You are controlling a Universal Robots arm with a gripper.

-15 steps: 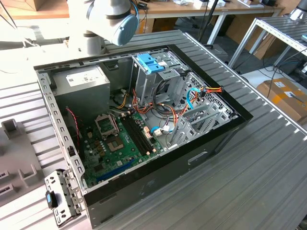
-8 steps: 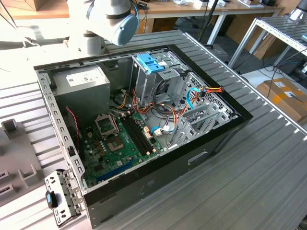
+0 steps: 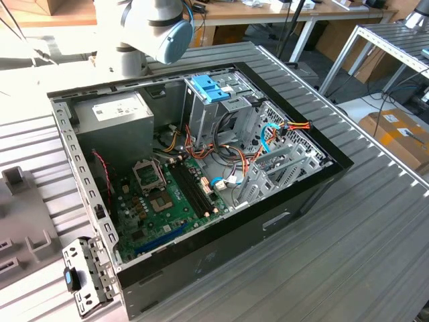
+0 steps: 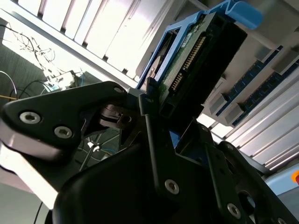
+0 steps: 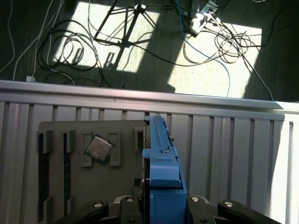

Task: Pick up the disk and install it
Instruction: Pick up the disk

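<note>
Disk (image 4: 201, 56), dark-bodied and framed in bright blue plastic, is pinched edge-on between the jaws and stands out past their tips, with a row of connector pins showing along one end. In the exterior view the ribbed metal desk (image 3: 375, 221) bears an open computer case (image 3: 268, 221). The white label on its grey power-supply box (image 3: 110, 121) is too small to read. The arm (image 3: 164, 30) bends at a blue-capped joint. Beyond the jaws lies a grey tray (image 5: 60, 135) holding a square chip (image 5: 99, 148).

One disk (image 5: 163, 179), one case (image 3: 268, 225) (open-topped)
</note>
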